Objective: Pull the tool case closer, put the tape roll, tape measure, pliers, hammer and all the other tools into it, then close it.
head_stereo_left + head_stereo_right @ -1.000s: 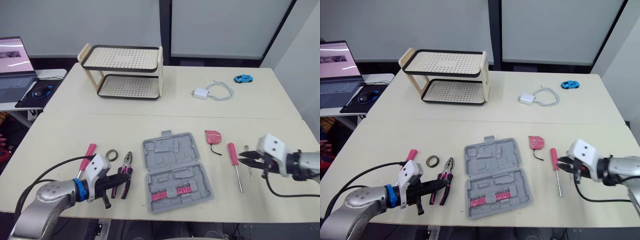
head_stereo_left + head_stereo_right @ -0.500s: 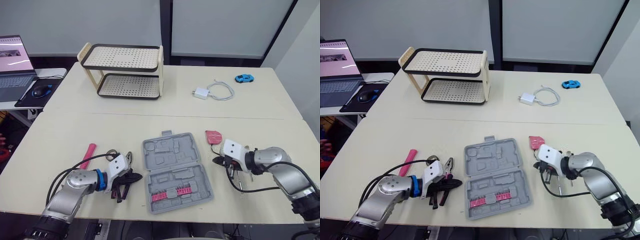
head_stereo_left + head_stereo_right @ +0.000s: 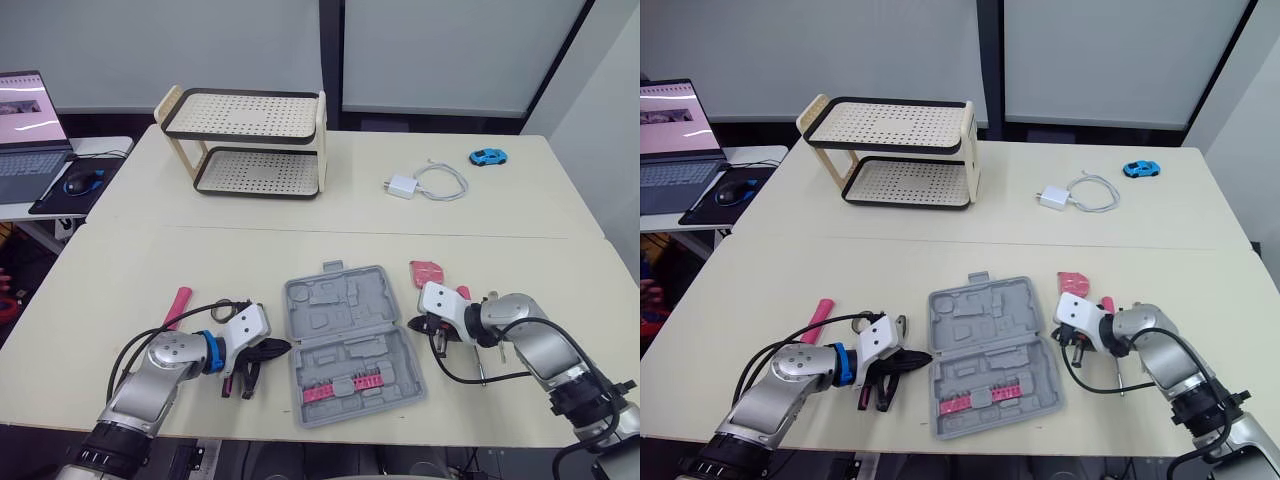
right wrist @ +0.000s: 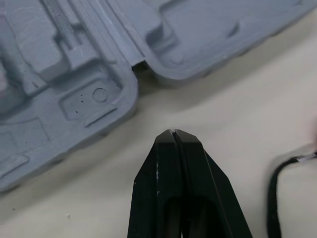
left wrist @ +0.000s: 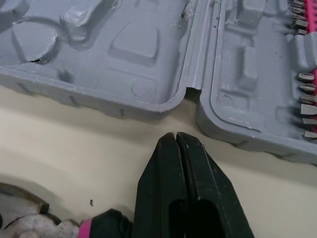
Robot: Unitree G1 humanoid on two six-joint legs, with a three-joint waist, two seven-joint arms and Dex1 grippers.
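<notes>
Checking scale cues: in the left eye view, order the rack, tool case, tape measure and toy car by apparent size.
First rack, then tool case; tape measure and toy car look alike, car farther away.

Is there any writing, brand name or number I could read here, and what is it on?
No text here can be read.
Laptop screen: a lit page, too small to read.
Case: plain grey plastic, no lettering seen even in the close wrist views.
</notes>
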